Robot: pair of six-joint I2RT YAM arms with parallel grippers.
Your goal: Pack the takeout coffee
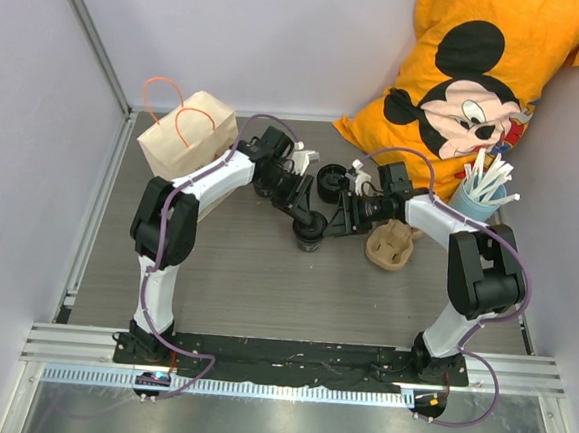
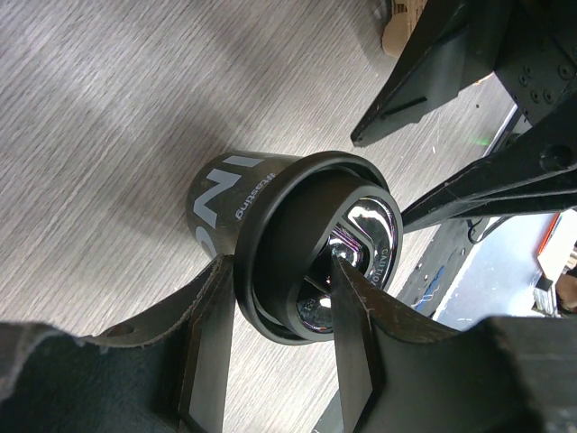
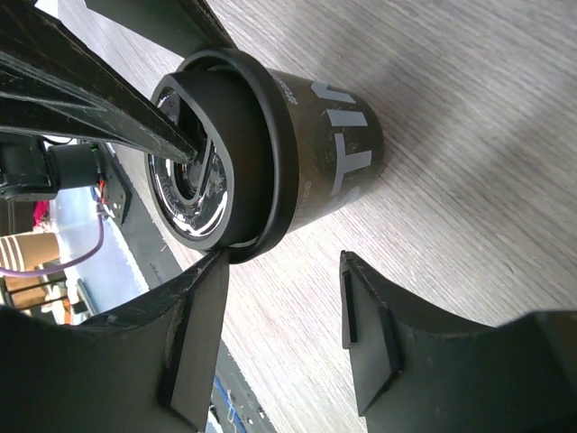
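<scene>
The black takeout cup (image 1: 309, 233) stands mid-table with white lettering on its side (image 2: 225, 198). Its black lid (image 2: 297, 225) sits tilted on the rim, not seated. My left gripper (image 2: 279, 266) is over the cup and shut on the lid's edge, one finger outside the rim and the other on the glossy top. It also shows in the top view (image 1: 305, 216). My right gripper (image 3: 284, 262) is open and empty right beside the cup (image 3: 334, 153), one finger close to the lid (image 3: 243, 144). The brown paper bag (image 1: 186, 133) stands at the back left.
A second black round cup (image 1: 330, 183) stands just behind the grippers. The beige pulp carrier (image 1: 392, 247) lies right of the cup. A light blue cup of white straws (image 1: 482, 197) is at the right. An orange printed shirt (image 1: 481, 81) fills the back right corner.
</scene>
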